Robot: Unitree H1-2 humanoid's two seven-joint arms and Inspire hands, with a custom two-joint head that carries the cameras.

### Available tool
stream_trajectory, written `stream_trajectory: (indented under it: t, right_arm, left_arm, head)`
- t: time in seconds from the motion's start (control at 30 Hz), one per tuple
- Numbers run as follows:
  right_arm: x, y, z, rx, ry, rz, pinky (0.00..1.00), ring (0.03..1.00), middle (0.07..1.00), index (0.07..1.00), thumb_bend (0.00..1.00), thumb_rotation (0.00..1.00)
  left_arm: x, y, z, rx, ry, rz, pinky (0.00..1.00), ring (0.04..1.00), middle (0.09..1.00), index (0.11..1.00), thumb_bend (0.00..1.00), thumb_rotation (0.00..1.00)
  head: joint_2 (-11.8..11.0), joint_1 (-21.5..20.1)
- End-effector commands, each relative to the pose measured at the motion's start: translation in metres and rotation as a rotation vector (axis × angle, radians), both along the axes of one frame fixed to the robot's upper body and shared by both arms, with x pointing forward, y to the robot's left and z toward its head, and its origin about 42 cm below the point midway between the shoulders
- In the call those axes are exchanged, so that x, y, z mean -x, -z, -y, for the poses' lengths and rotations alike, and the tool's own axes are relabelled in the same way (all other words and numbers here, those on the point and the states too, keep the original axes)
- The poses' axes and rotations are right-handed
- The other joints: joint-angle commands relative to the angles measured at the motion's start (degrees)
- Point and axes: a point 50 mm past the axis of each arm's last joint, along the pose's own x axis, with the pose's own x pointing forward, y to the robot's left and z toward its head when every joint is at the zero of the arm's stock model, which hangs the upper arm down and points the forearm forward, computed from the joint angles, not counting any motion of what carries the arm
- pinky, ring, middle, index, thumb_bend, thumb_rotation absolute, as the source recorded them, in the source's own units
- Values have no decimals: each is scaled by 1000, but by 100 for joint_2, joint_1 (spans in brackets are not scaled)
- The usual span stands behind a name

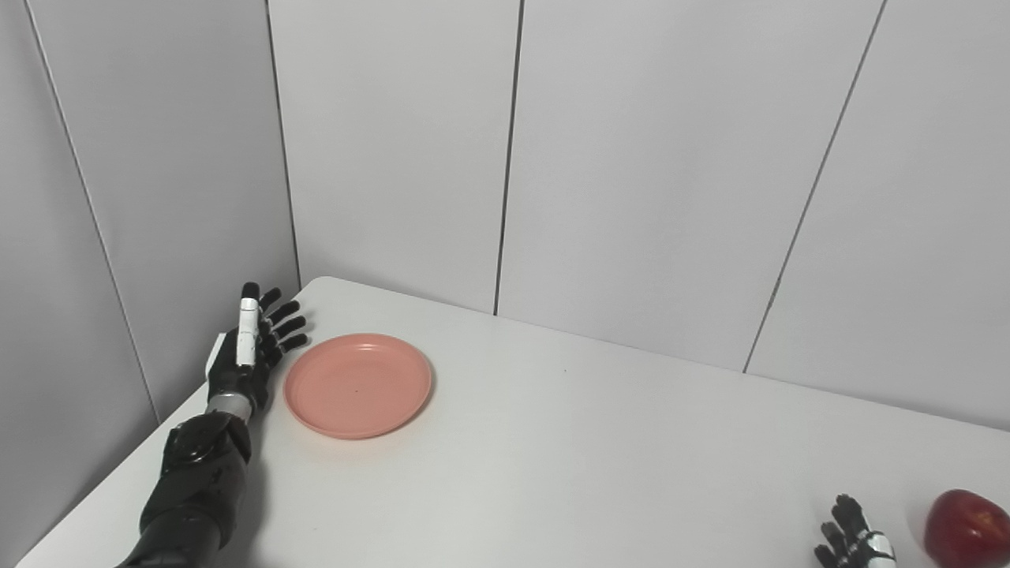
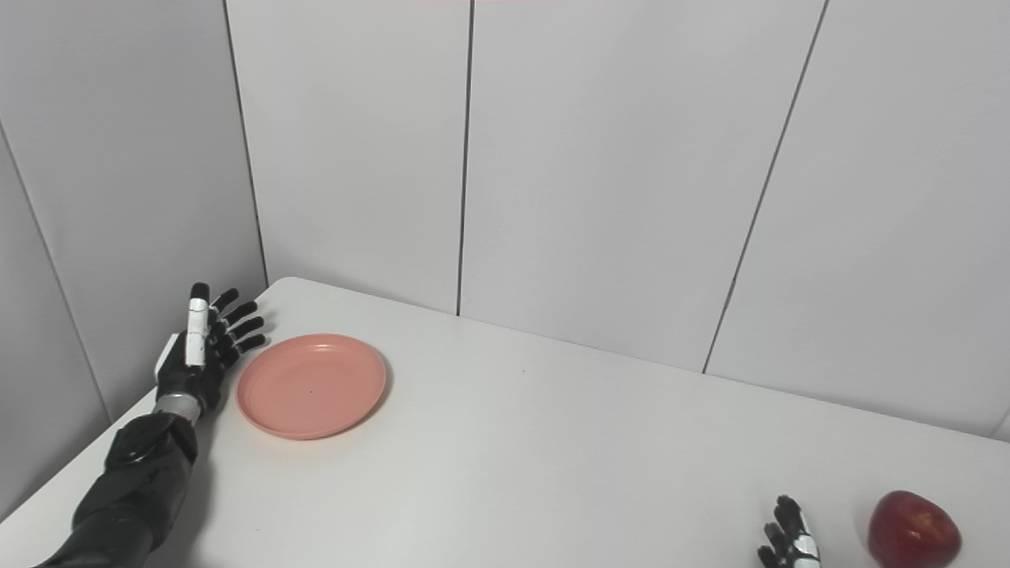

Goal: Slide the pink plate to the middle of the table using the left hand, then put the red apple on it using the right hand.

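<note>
The pink plate [image 1: 357,384] lies flat near the table's far left corner. My left hand [image 1: 251,343] is open, fingers spread and pointing away from me, just left of the plate's rim; I cannot tell if it touches the rim. The red apple [image 1: 967,527] sits at the near right of the table. My right hand [image 1: 854,538] shows only its fingertips at the bottom edge, a little left of the apple and apart from it, fingers spread and holding nothing.
The white table [image 1: 600,450] has grey panel walls close behind it and on its left. The left edge of the table runs right beside my left forearm [image 1: 193,489].
</note>
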Motion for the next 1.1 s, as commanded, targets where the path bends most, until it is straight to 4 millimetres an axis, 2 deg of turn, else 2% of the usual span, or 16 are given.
stream_trajectory:
  t: [0.0, 0.2, 0.33, 0.53, 0.8, 1.07]
  right_arm:
    - [9, 11, -8, -18, -27, -60, 1000, 1000, 999, 959, 775, 1000]
    - [9, 11, -9, -23, -26, -59, 1000, 1000, 1000, 960, 795, 1000]
    - [8, 11, -8, -21, -25, -57, 1000, 1000, 998, 957, 796, 1000]
    - [8, 11, -8, -15, -30, -56, 1000, 1000, 999, 960, 794, 1000]
    - [9, 10, -10, -9, -34, -54, 1000, 1000, 999, 961, 793, 1000]
    - [8, 10, -11, -2, -34, -51, 1000, 1000, 997, 964, 791, 1000]
  left_arm:
    - [-15, -19, 8, 14, 21, 55, 764, 795, 830, 874, 895, 962]
    - [-11, -12, 17, 20, 47, 56, 774, 782, 823, 875, 917, 958]
    - [-7, -16, 31, 24, 68, 69, 759, 773, 821, 847, 921, 940]
    - [-4, -20, 44, 29, 81, 74, 733, 750, 772, 813, 917, 940]
    - [-1, -23, 53, 6, 106, 53, 719, 750, 778, 823, 948, 946]
    - [2, -23, 63, -10, 141, 39, 715, 758, 790, 834, 927, 969]
  head:
    - [17, -27]
    - [33, -42]
    - [38, -42]
    - [57, -57]
    - [73, -81]
    - [85, -99]
